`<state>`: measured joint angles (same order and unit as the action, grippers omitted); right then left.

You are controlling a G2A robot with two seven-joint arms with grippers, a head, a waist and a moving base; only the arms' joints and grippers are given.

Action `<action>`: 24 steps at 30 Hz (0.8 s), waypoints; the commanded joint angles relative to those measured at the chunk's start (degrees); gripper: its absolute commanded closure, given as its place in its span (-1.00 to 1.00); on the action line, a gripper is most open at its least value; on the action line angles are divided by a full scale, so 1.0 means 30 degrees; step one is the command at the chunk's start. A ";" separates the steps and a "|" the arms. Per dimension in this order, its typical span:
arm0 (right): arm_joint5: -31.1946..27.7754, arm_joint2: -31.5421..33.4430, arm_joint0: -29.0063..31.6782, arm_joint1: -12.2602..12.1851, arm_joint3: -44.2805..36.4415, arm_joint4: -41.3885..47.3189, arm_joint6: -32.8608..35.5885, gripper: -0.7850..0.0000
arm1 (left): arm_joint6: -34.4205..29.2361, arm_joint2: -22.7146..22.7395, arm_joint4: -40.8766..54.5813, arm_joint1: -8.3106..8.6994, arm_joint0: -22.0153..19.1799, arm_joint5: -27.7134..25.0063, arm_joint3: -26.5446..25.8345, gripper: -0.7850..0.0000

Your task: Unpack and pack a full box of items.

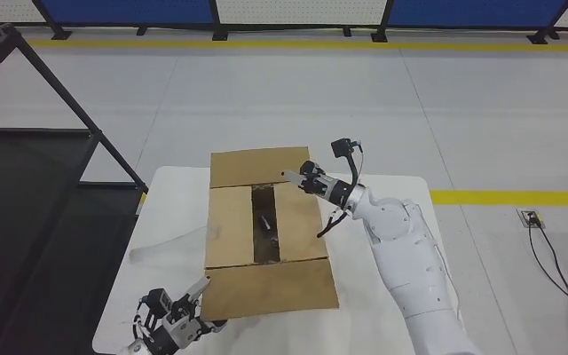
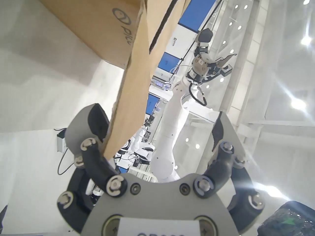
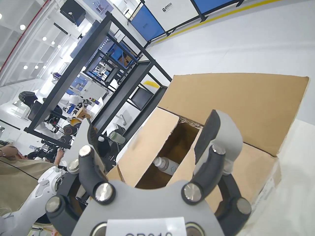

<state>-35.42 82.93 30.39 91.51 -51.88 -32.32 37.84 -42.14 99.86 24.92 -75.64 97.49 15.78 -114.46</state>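
Table: white top [image 1: 182,191], with the cardboard box [image 1: 244,226] sitting in the middle of it, lengthwise away from the robot.
Left gripper [image 2: 157,121]: hanging out low at the near edge of the table, just below the box's near flap [image 1: 266,288].
Left fingers [image 2: 94,121]: spread wide, not clamping anything. The flap's edge is poking in between them, right up against one finger, and the other one is sitting well clear.
Box top: both inner flaps are lying mostly flat, leaving a dark gap [image 1: 264,222] running down the middle.
Inside: a white bottle [image 3: 165,164] is lying on its side in that gap. Other stuff in there is too dark to make out.
Right gripper [image 3: 150,126]: hovering over the far right part of the box, above the gap's far end.
Right fingers [image 3: 216,128]: also wide apart, carrying nothing.
Far flap [image 1: 257,166]: folded outward, away from the robot.
Left of the table: a black rack [image 1: 44,195] is standing on the floor.
Background: pale floor [image 1: 355,98], then a yellow line [image 1: 266,43] with blue panels [image 1: 124,11] standing along it.
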 commanded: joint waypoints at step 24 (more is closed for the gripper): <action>0.1525 0.0622 -0.2213 -0.1245 0.5675 0.4829 0.8339 -1.00 | 0.3299 -0.0096 0.2350 0.0225 -0.0839 -0.0131 -0.0945 -1.00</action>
<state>-30.96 85.09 23.97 87.81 -35.25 -18.64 61.63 -32.51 99.52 31.83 -75.01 95.11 15.43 -117.36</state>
